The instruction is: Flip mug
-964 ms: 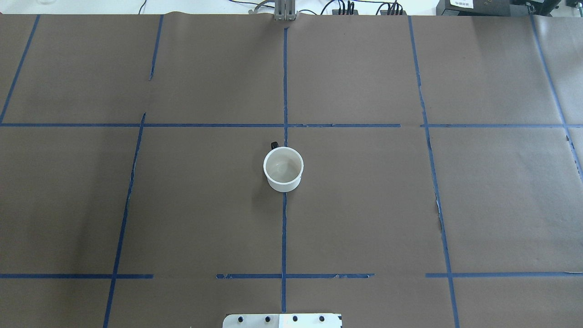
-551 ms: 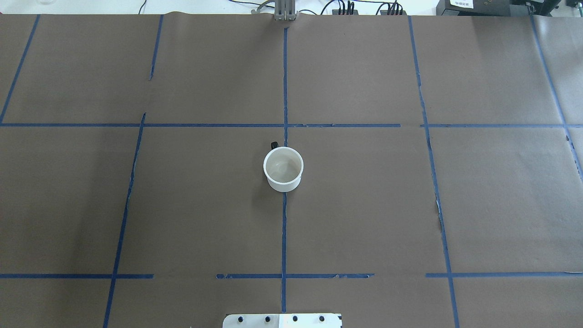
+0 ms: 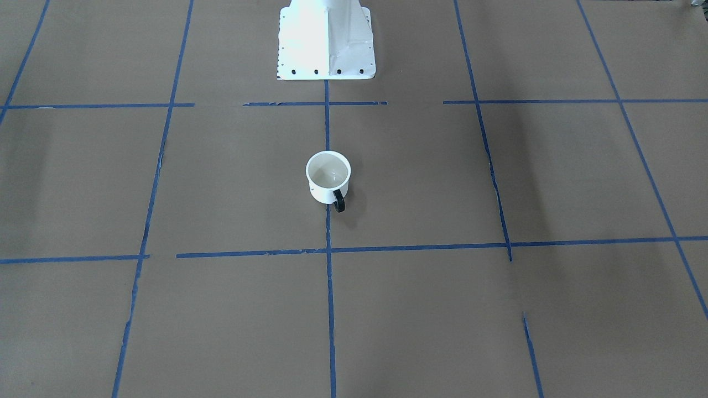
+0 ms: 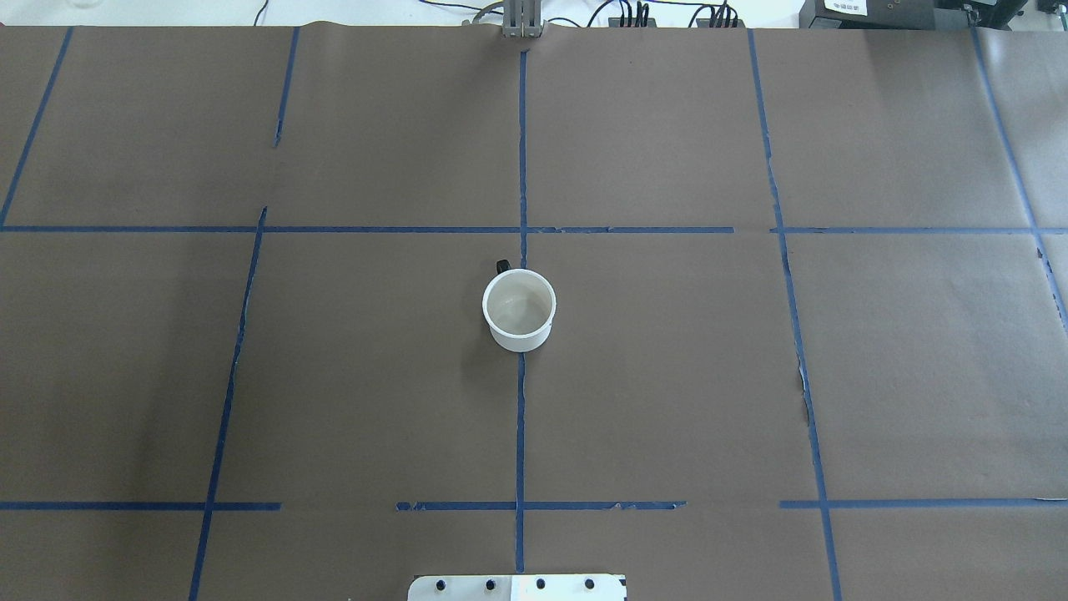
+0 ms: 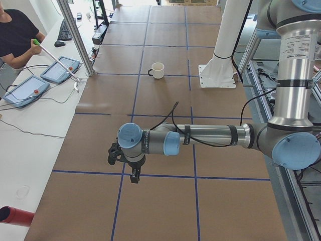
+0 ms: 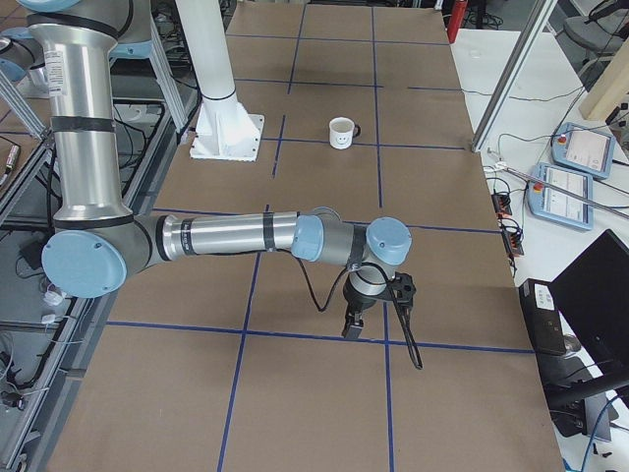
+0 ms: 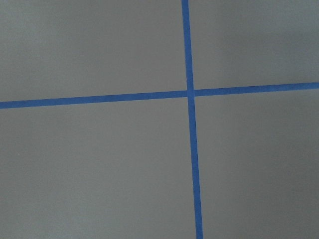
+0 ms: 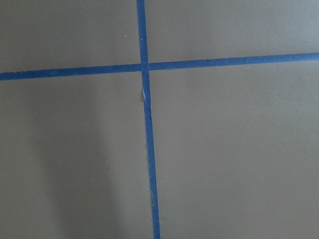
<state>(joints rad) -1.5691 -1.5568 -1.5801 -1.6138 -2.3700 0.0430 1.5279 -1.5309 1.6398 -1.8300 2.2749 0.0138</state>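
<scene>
The small white mug (image 4: 519, 309) stands upright, mouth up, at the table's middle on the blue tape cross line. Its dark handle points away from the robot's base. It also shows in the front-facing view (image 3: 328, 177), the left view (image 5: 157, 70) and the right view (image 6: 341, 132), where its black smiley face shows. My left gripper (image 5: 134, 175) shows only in the left view, far from the mug above the table; I cannot tell whether it is open. My right gripper (image 6: 353, 325) shows only in the right view, also far from the mug; I cannot tell its state.
The robot's white base plate (image 3: 325, 41) stands at the table's near edge behind the mug. Brown paper with blue tape grid lines (image 4: 522, 150) covers the table. A person (image 5: 15, 35) and tablets (image 5: 25, 90) are at a side table.
</scene>
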